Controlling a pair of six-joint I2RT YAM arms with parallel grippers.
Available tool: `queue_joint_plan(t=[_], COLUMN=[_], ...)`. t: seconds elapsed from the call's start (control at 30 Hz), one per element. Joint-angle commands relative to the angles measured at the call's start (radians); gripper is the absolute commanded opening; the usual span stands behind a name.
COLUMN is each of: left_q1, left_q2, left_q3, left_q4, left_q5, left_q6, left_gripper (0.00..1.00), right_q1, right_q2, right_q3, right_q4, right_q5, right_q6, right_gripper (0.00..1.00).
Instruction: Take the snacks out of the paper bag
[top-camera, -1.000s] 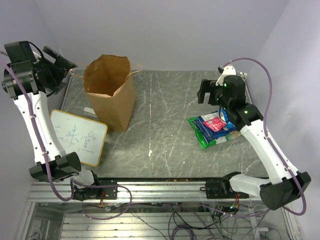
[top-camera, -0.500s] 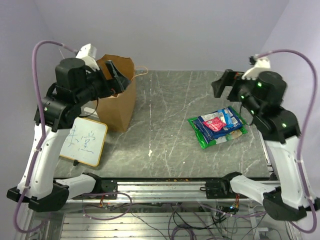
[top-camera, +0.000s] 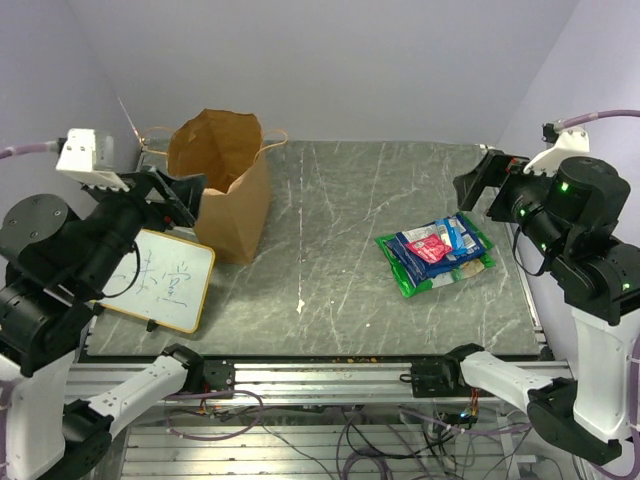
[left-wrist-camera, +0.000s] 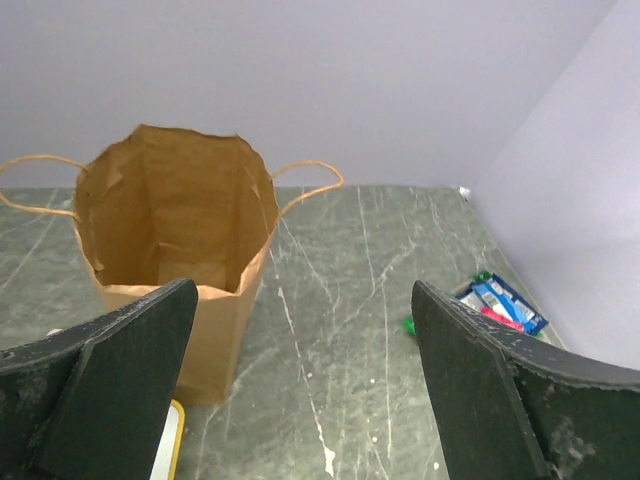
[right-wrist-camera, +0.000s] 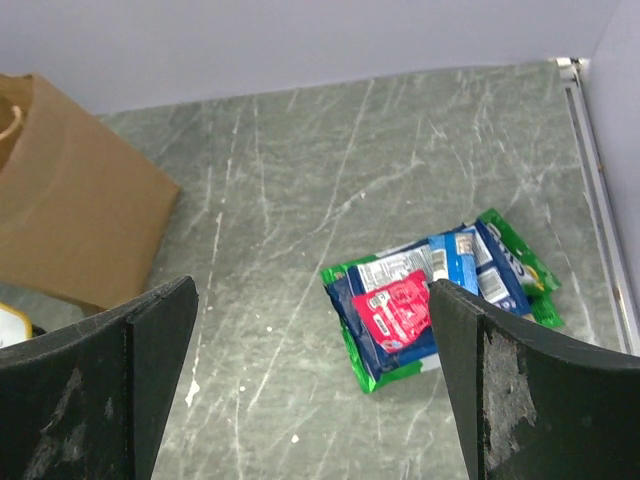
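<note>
On the right of the table (top-camera: 330, 220), snacks (top-camera: 437, 252) heaped together, well apart from the paper bag (top-camera: 222, 185) upright and open-mouthed at back left. Left gripper (top-camera: 178, 197) and right gripper (top-camera: 487, 178) aloft, spread wide, holding nothing.

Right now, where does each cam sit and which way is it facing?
Top external: fixed above and behind the bases, looking down on the table; shows the left gripper, right gripper, paper bag, snack packets and whiteboard.
Left wrist: high at the left, facing forward and down into the open paper bag; its own fingers spread at the bottom corners.
Right wrist: high at the right, looking down at the snack packets; own fingers spread likewise.
Shared: both wrist views catch bag and packets.
</note>
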Motion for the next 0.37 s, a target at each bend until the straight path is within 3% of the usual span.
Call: queue_joint_plan(t=[0.0,0.33], left_q1=[-0.005,-0.005], left_q2=[0.02,0.061], left_q3=[0.036,0.107], left_q4=[0.001,-0.035], left_q5=[-0.081,-0.053], left_q6=[-0.008,-0.045], left_gripper=[0.99,0.99], right_q1=[-0.005,-0.005], right_q2=[-0.011,0.025], right_q3=[0.009,-0.002], right_q4=[-0.063,-0.038], right_q5=[0.062,0.169], right_q6=[0.035,0.09], right_gripper=[1.0,1.0])
